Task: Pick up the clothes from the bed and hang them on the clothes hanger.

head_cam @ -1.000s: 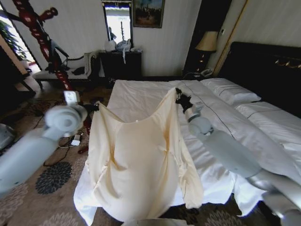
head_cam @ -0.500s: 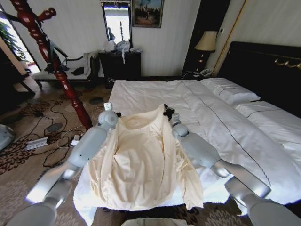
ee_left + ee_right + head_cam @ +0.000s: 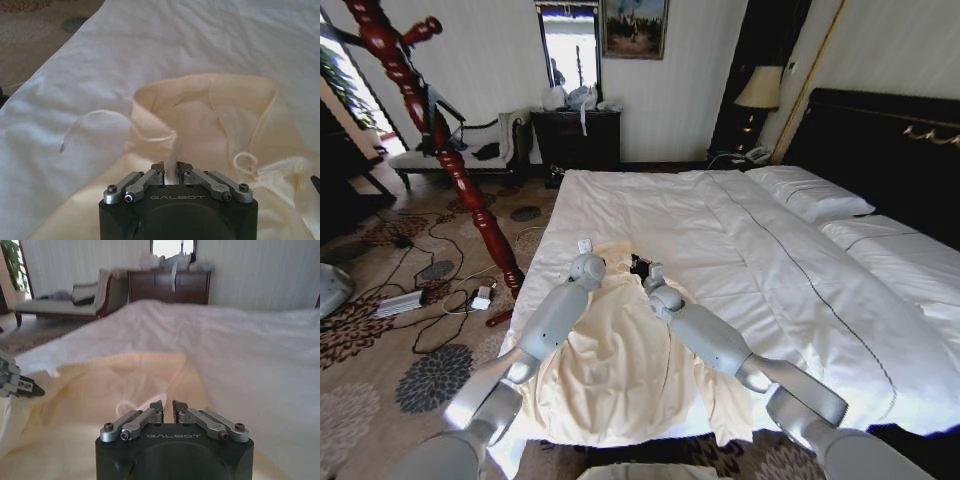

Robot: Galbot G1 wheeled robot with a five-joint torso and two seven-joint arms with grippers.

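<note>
The pale cream clothes [image 3: 610,360] lie spread on the near left part of the bed [image 3: 770,230], on its white duvet. My left gripper [image 3: 584,246] rests low at the garment's far edge, left of the neck, slightly open around a fold of the fabric [image 3: 172,150]. Just right of the neck, my right gripper [image 3: 642,266] also sits low on the bed, its fingers [image 3: 156,412] slightly open at the cream edge. The neck opening [image 3: 210,100] lies between the two grippers. The dark-red clothes hanger [image 3: 430,130] stands on the floor left of the bed.
Cables and a power strip [image 3: 400,300] lie on the carpet around the stand's foot. A chaise [image 3: 460,145] and a dark dresser [image 3: 578,135] stand along the far wall. A lamp [image 3: 758,90] and the black headboard [image 3: 890,150] are at the right.
Both arms have come down and forward. The garment, held up spread in the air a second ago, now lies flat on the duvet with both grippers still at its top edge.
</note>
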